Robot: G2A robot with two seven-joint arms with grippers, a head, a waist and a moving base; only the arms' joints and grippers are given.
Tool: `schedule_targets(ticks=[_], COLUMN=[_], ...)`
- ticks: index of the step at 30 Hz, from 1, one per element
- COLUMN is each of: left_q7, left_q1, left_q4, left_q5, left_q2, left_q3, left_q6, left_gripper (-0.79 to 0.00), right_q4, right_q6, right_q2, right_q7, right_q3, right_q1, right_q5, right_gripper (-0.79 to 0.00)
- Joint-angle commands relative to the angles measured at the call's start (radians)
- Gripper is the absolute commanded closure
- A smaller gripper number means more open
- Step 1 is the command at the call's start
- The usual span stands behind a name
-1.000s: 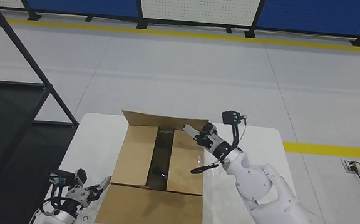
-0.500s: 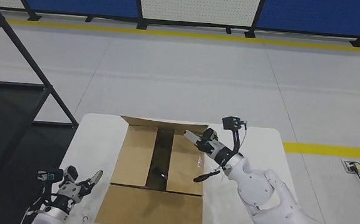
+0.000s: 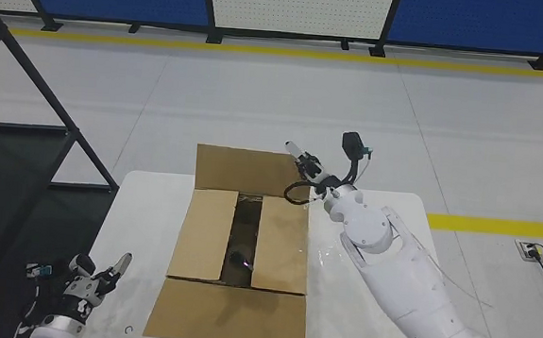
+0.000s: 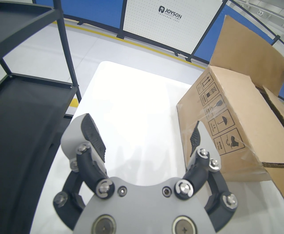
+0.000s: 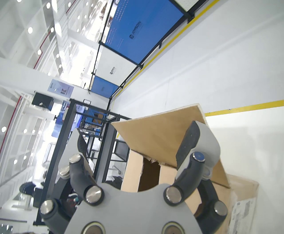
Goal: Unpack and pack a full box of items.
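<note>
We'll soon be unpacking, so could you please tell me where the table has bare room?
The table strip between the box and the black rack is bare, beyond the left claw. The other side is crowded by the right arm.

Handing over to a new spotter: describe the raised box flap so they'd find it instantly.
On the white table sits a brown cardboard box. The flap is on its far edge. It alone stands up; the side flaps fold over the top, the near flap lies flat outward.
</note>
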Motion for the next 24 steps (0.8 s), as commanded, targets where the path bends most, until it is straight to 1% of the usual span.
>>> schedule_targets(ticks=[1,5,11,14,18,22,24], left_q7=[-0.001,-0.002,0.005,0.001,-0.006,-0.007,-0.006], left_q1=[0.004,0.004,-0.008,-0.016,-0.023,-0.024,-0.021], left_q4=[0.001,0.006,0.019,0.021,0.020,0.022,0.025], left_q5=[-0.008,-0.010,0.003,0.000,0.012,0.012,0.007], left_q2=[0.000,-0.001,-0.003,-0.003,-0.003,-0.002,-0.003], left_q3=[-0.002,0.003,0.019,0.025,0.032,0.034,0.033], left_q6=[-0.001,0.006,0.040,0.045,0.044,0.041,0.041], left_gripper=[-0.785,-0.785,-0.785,-0.785,-0.785,-0.785,-0.785], right_q4=[0.056,0.056,0.056,0.042,0.079,0.169,0.222], right_q6=[0.015,0.015,0.015,0.014,0.017,0.022,0.042], right_q2=[-0.012,-0.012,-0.012,-0.015,-0.038,-0.070,-0.087], right_q7=[-0.001,-0.001,-0.001,-0.008,-0.008,-0.017,-0.034], right_q3=[-0.013,-0.013,-0.013,-0.013,-0.018,-0.044,-0.055], right_q1=[0.025,0.025,0.025,0.002,0.012,0.055,0.076], right_q5=[0.014,0.014,0.014,0.018,0.077,0.113,0.129], right_gripper=[-0.785,-0.785,-0.785,-0.785,-0.785,-0.785,-0.785])
